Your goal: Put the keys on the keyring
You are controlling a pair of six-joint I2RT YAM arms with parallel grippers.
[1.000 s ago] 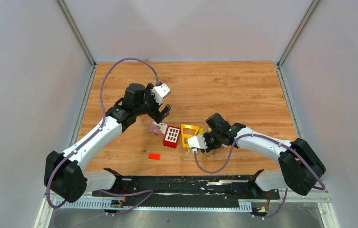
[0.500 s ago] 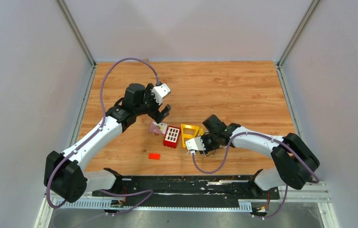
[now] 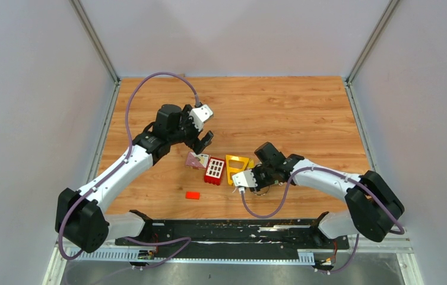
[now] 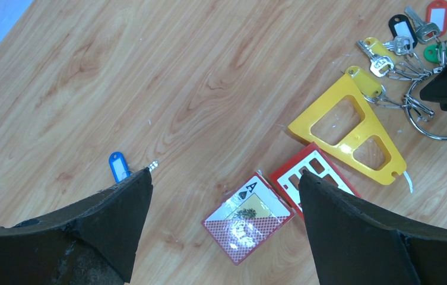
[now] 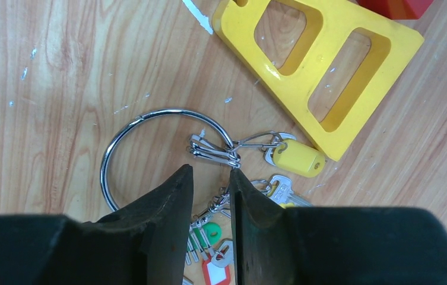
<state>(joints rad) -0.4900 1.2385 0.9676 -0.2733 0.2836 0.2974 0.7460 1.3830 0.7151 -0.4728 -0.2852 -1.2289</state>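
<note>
The keyring (image 5: 102, 172) is a thin silver wire ring lying flat on the wooden table. A bunch of keys (image 5: 298, 159) with yellow, green and red heads hangs on it by small clips. My right gripper (image 5: 211, 172) is low over the ring's far side. Its jaws stand a narrow gap apart, and clips and table show between them. A lone blue-headed key (image 4: 118, 166) lies by the left finger of my left gripper (image 4: 225, 173). That gripper is wide open and empty above a playing card (image 4: 247, 217). In the top view the left gripper (image 3: 202, 139) and the right gripper (image 3: 257, 183) are well apart.
A yellow triangular frame (image 3: 236, 167) lies just left of the keys, touching a red windowed block (image 3: 214, 170). The playing card (image 3: 196, 159) lies beside that block. A small red block (image 3: 193, 195) sits nearer the front edge.
The right arm swung slightly left and then came back to about where it was. The left arm and the objects have not moved.
</note>
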